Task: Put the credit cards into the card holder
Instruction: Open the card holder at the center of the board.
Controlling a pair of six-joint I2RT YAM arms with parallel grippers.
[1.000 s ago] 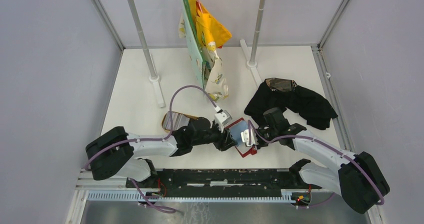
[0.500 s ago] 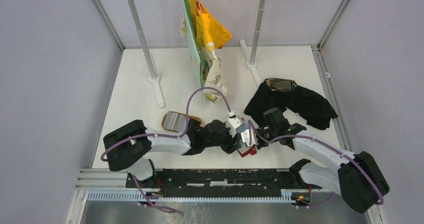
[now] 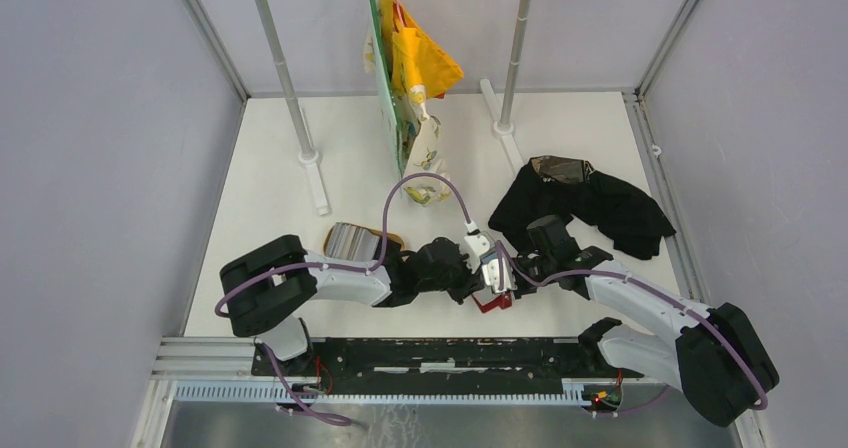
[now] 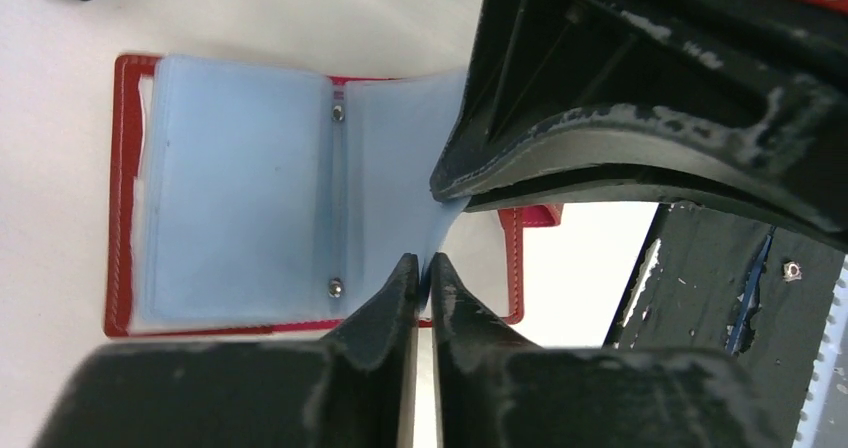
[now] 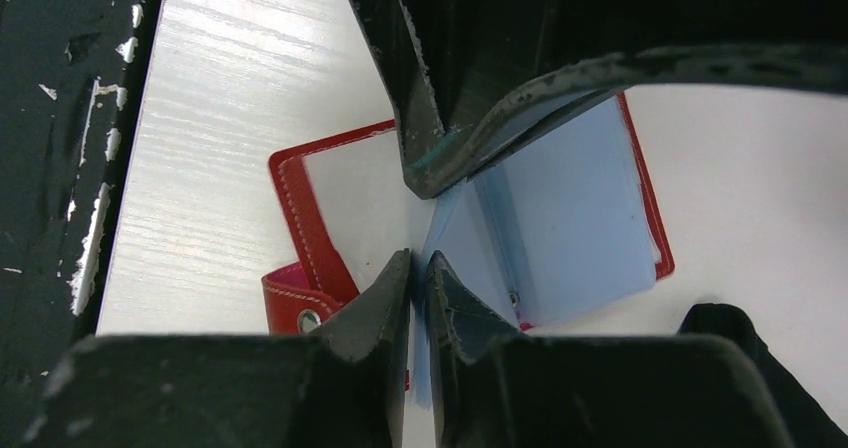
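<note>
The red card holder (image 3: 491,303) lies open on the table, its pale blue plastic sleeves (image 4: 240,188) spread out. My left gripper (image 4: 424,268) is shut on the edge of one raised sleeve. My right gripper (image 5: 419,263) is shut on a blue sleeve (image 5: 580,208) from the opposite side, by the red snap tab (image 5: 300,313). The two grippers meet tip to tip over the holder in the top view, left gripper (image 3: 484,268), right gripper (image 3: 502,274). A stack of silvery credit cards (image 3: 350,238) rests behind the left arm, apart from both grippers.
The cards sit on a tan wooden tray (image 3: 388,236). A black cloth (image 3: 590,203) lies at the right. Yellow and green bags (image 3: 410,78) hang from a rack with two posts (image 3: 290,88). A black rail (image 3: 450,353) runs along the near edge.
My left arm has reached to the right, bringing its gripper against the right gripper over the card holder. The holder now lies more hidden under both grippers.
</note>
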